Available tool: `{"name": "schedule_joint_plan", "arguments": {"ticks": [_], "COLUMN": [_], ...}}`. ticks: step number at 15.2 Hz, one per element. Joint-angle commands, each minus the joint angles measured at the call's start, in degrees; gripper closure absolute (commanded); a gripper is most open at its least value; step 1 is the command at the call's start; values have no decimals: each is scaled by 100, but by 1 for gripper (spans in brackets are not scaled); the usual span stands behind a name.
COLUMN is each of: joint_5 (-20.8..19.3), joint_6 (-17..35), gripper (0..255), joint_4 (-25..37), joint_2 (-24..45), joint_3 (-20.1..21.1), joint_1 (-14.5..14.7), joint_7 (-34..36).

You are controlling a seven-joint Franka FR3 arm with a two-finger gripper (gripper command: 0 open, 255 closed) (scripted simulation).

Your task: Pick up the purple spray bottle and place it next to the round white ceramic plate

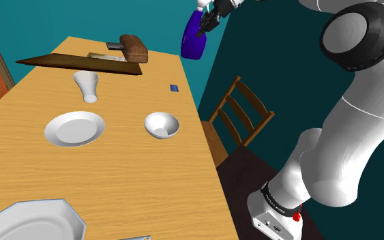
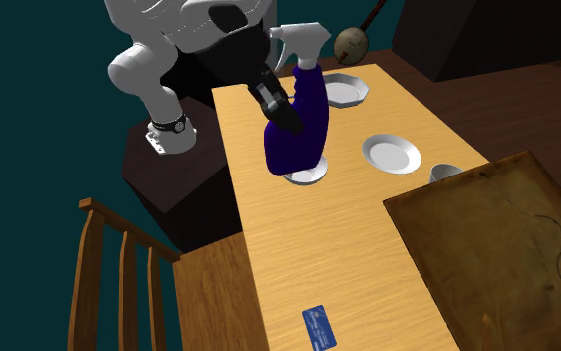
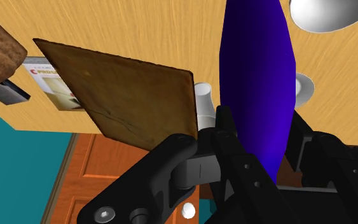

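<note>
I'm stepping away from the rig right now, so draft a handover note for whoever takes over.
Jaws: shut on the purple spray bottle, held in the air off the wooden table.
The round white plate lies on the table beside a white bowl, apart from the bottle.
Done: pick-up.
Left: carry the bottle over, set it down next to the plate, release.

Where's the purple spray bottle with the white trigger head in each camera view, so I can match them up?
Shoulder view: purple spray bottle at top middle, against the teal wall, held by the black gripper.
Second exterior view: upper middle, in front of a white bowl.
Wrist view: clasped between the gripper's fingers.
Shared landmark: the dark brown flat board.
</note>
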Motion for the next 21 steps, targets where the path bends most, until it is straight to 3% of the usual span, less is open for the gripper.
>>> {"name": "schedule_joint_plan", "arguments": {"ticks": [1,11,21], "joint_5": [-115,-479,-369], "joint_6": [271,1771,2875], "gripper": [255,255,255], "joint_4": [-213,-1311,-1590], "joint_2": [-140,-575,-216], "joint_3": [95,743,1330], "joint_1": [218,1139,1804], "joint_7": [192,1119,1893]}}
